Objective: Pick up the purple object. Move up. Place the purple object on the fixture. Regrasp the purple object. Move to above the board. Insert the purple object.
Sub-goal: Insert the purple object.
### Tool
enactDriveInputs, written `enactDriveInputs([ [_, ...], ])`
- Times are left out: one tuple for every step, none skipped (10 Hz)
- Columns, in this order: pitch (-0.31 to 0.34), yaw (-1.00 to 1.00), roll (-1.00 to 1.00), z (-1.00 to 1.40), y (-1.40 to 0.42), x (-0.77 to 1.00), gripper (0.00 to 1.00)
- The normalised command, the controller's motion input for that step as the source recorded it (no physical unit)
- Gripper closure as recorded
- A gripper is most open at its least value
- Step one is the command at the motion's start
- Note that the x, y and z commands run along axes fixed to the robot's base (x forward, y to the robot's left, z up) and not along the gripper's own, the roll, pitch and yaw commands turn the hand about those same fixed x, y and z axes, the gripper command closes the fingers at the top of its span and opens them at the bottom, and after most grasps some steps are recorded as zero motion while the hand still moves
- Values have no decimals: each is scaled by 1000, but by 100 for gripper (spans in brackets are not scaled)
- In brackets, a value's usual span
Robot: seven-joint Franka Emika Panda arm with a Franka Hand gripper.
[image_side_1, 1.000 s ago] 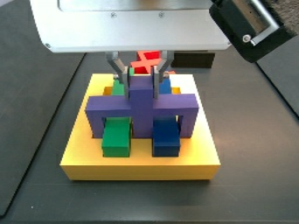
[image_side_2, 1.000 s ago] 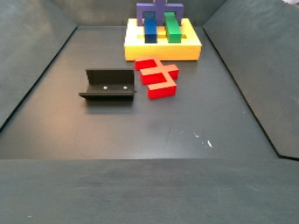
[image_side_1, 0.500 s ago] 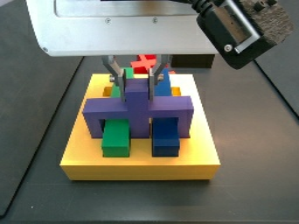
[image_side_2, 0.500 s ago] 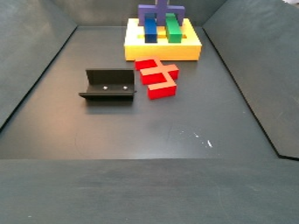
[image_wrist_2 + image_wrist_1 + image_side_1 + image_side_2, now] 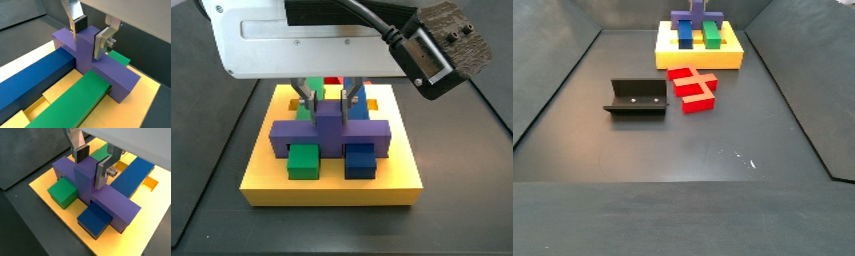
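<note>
I'm seeing the gripper [image 5: 92, 162] sitting over the board [image 5: 265, 172], its silver fingers [image 5: 103, 41] flanking the raised stub of the purple object [image 5: 87, 185]. In both wrist views the dark pads are lying against or just beside the stub's two sides, so the jaws are standing narrow; I cannot tell whether they are pressing on it. The purple object is lying across the board near one end, its wide bar crossing over the green bar [image 5: 77, 102] and the dark-blue bar [image 5: 27, 82], which are running side by side in the board's slots. In a side view the red cross-shaped block [image 5: 692, 88] is resting on the floor near the board, with the fixture [image 5: 636, 98] just beside it, farther from the board.
</note>
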Motion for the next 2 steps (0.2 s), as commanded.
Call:
enactDriveInputs([
  [0,-11,0,-126,0,0,100],
  [0,0,0,0,0,0,100],
])
